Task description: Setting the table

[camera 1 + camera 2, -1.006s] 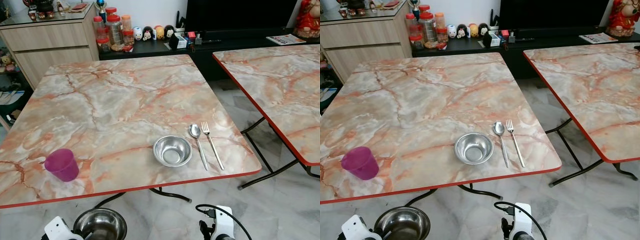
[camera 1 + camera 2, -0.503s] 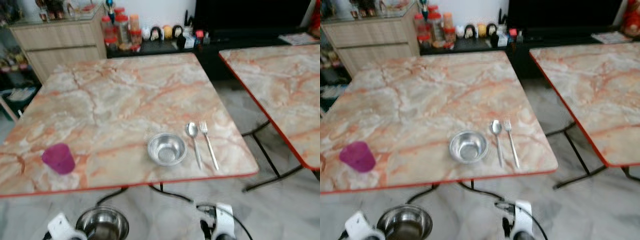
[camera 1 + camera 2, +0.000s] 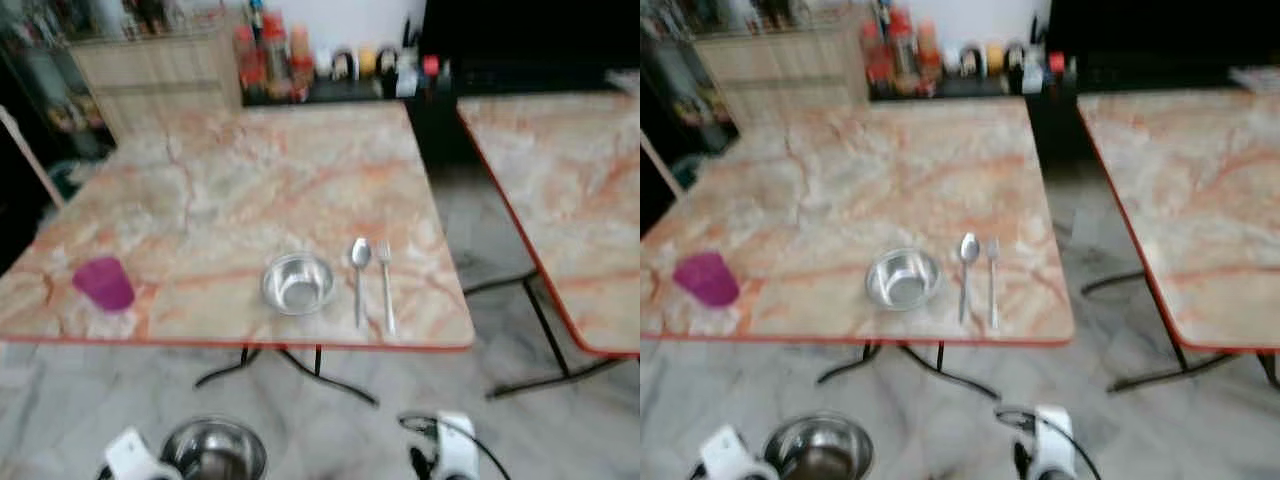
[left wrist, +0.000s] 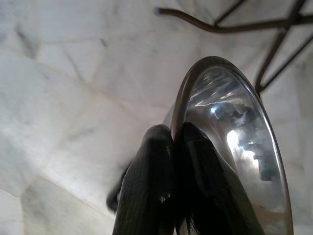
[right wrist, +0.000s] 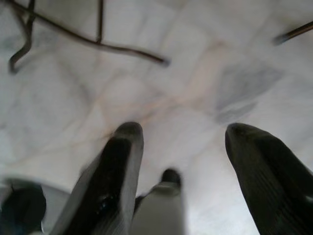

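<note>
Camera backed off, table (image 3: 200,322) edge farther, left gripper (image 4: 176,142) pinching bowl (image 4: 230,137) rim

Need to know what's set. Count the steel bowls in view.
2. One steel bowl sits on the near table, left of the spoon. The other bowl is pinched by its rim in the left gripper, low over the floor.

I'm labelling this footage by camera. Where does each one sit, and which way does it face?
Left and right eye: on the head, looking forward and down at the marble table; both share its small bowl, spoon and fork.
Left wrist: along the left gripper, shut on the held bowl, floor beyond.
Right wrist: along the open right gripper, at floor.
</note>
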### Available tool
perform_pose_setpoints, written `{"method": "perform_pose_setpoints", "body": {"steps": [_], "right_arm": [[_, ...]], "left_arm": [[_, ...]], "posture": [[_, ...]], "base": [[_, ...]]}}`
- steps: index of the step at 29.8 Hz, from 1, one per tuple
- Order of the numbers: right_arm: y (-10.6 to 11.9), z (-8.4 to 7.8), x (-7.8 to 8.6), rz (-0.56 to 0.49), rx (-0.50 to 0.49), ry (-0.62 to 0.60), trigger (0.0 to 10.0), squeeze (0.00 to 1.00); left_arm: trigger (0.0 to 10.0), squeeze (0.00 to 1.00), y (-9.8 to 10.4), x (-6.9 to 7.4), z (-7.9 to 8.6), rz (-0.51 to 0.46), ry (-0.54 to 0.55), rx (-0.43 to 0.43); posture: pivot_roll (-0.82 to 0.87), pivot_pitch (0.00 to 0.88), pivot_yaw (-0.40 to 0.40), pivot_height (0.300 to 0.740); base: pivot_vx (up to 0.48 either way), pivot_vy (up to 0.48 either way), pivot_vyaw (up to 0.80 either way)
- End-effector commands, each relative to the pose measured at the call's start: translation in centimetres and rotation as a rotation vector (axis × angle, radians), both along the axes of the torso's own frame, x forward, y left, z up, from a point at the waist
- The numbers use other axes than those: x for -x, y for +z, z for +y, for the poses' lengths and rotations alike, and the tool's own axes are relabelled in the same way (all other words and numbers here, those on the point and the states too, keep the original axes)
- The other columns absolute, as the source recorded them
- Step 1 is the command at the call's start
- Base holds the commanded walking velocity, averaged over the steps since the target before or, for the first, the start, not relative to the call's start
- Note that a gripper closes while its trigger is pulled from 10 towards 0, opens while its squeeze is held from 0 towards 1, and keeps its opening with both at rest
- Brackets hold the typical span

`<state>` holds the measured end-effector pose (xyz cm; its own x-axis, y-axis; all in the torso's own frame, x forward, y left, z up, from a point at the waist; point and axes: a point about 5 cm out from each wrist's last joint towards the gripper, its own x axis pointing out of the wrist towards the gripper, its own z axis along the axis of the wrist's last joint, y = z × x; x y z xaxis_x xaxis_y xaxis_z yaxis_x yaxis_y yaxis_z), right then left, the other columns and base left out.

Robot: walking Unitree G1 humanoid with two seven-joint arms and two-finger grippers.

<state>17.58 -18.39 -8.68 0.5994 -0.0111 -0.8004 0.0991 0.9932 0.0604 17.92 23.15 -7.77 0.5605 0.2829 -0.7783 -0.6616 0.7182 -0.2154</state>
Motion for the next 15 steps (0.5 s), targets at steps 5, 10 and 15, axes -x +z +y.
{"method": "perform_pose_setpoints", "body": {"steps": [5, 10, 15], "right_arm": [[0.2, 0.5, -0.5, -0.018, -0.022, -0.001, 10.0, 0.00], [0.2, 0.4, -0.5, -0.021, -0.026, 0.002, 10.0, 0.00], [0.3, 0.4, -0.6, -0.033, -0.007, 0.033, 10.0, 0.00]], "left_arm": [[10.0, 0.00, 0.0, -0.2, -0.1, 0.001, -0.016, 0.001], [10.0, 0.00, 0.0, -0.1, -0.4, 0.003, -0.021, 0.006], [10.0, 0.00, -0.2, 0.0, -0.7, 0.006, -0.027, 0.013]], "posture": [[0.00, 0.000, 0.019, 0.740], [-0.01, 0.000, 0.017, 0.740], [-0.02, 0.000, 0.016, 0.740]], "base": [[0.000, -0.313, 0.00], [0.000, -0.313, 0.00], [0.000, -0.309, 0.00]]}}
